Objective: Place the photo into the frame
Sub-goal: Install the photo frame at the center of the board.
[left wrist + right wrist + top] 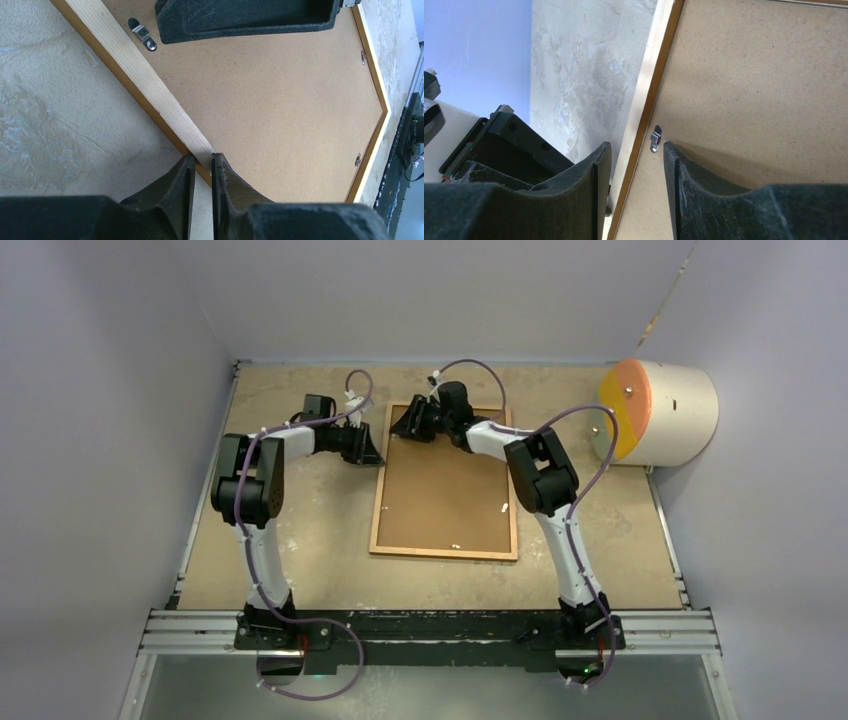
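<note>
The orange-brown wooden frame (377, 510) lies face down in the middle of the table, with the plain brown backing board (445, 495) sitting in it. The photo is out of view. My left gripper (368, 452) is shut, its tips on the frame's left rail (150, 85) near the far corner; in the left wrist view (202, 159) only a thin gap shows. My right gripper (405, 423) is open over the frame's far left corner. In the right wrist view (636, 147) its jaws straddle the rail (644, 105) just below a small metal clip (655, 138).
A white cylinder with an orange and yellow face (660, 412) stands at the back right. Small metal clips (503, 507) sit along the backing board's edges. An aluminium rail (430, 625) runs along the near edge. Walls close in on the left and back.
</note>
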